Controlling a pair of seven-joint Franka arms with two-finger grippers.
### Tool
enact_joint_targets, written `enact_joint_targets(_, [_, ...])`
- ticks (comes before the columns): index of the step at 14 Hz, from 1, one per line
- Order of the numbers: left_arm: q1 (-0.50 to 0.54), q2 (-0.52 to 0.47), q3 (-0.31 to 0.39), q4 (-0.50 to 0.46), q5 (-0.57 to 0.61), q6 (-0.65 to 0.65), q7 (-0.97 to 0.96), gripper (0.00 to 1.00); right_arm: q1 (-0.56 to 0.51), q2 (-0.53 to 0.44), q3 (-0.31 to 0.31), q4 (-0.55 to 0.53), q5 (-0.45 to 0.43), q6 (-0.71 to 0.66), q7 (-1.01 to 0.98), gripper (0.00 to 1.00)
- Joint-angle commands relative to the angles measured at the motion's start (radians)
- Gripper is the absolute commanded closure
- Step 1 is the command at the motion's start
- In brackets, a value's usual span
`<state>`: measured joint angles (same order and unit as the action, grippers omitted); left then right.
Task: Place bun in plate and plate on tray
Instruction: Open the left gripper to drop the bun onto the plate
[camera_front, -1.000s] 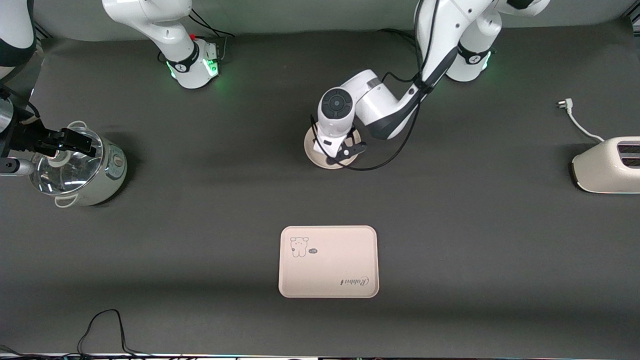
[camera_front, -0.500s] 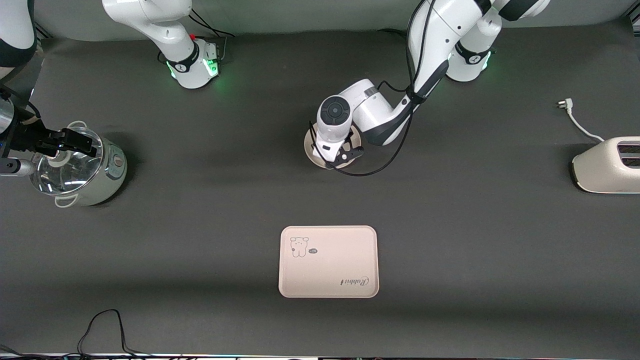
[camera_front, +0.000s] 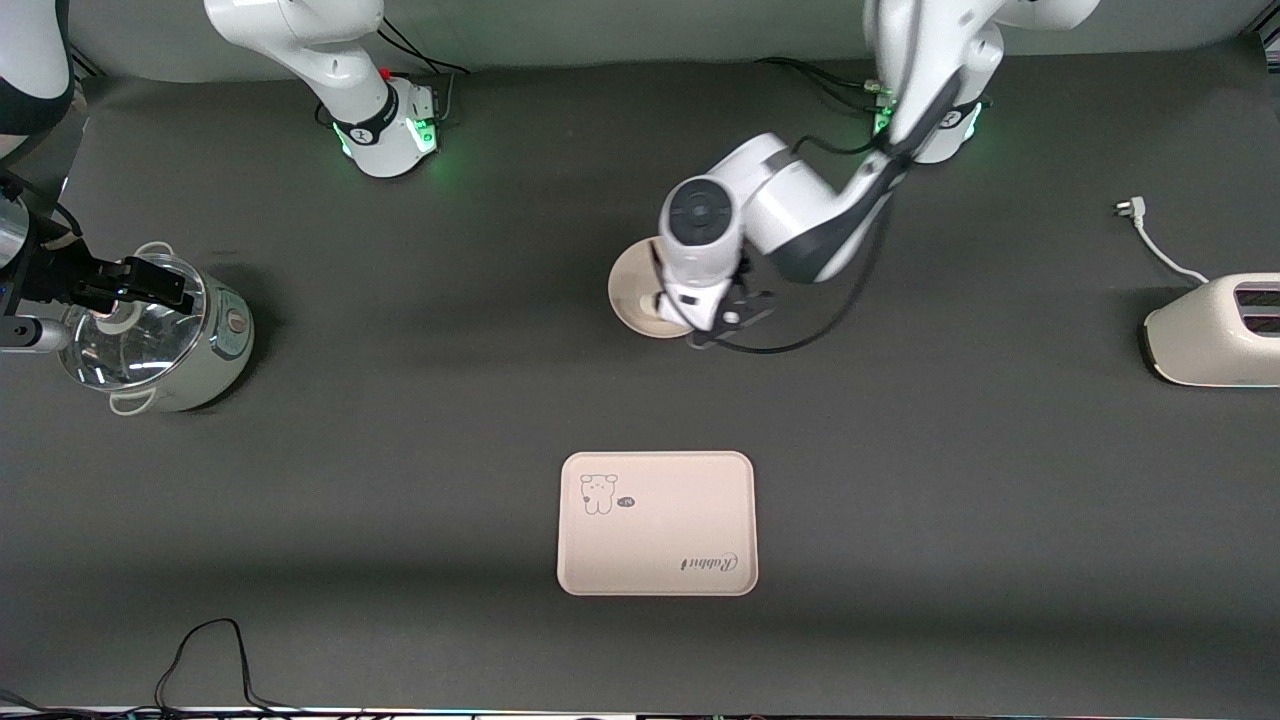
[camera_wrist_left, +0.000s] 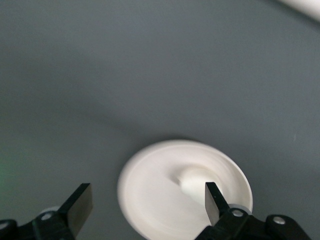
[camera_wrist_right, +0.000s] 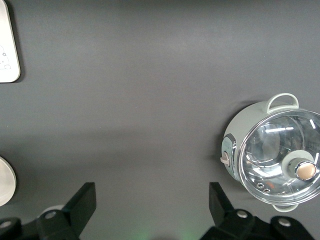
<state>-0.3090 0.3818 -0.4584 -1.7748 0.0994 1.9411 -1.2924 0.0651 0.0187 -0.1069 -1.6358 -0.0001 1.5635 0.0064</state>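
Left pincer open over one plate, one bun.

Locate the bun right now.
The small smooth white bun sits in the round cream-white plate, mid-table and farther from the front camera than the printed rectangular tray. The open left gripper is over it.

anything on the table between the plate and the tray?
No. In the front view, only bare dark mat lies between the plate, with the left gripper at its edge, and the tray.
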Motion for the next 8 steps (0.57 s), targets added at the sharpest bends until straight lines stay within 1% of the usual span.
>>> enact_joint_targets(1, [0.193, -0.165, -0.005, -0.029, -0.007, -0.117, 0.168, 0.00, 0.007, -0.028, 0.009, -0.027, 0.040, -0.002, -0.002, 0.00])
enact_joint_targets(2, [0.261, -0.190, -0.005, -0.023, -0.007, -0.140, 0.227, 0.00, 0.025, -0.043, 0.009, -0.038, 0.054, -0.002, 0.000, 0.00])
enact_joint_targets(4, [0.378, -0.231, -0.002, 0.005, -0.009, -0.198, 0.435, 0.00, 0.054, -0.060, 0.010, -0.050, 0.075, -0.002, 0.042, 0.00])
enact_joint_targets(6, [0.476, -0.260, -0.002, 0.006, -0.006, -0.203, 0.568, 0.00, 0.117, -0.077, 0.009, -0.071, 0.101, 0.010, 0.104, 0.00])
enact_joint_targets(8, [0.588, -0.274, -0.002, 0.014, -0.007, -0.203, 0.761, 0.00, 0.207, -0.089, 0.009, -0.091, 0.130, 0.041, 0.232, 0.00])
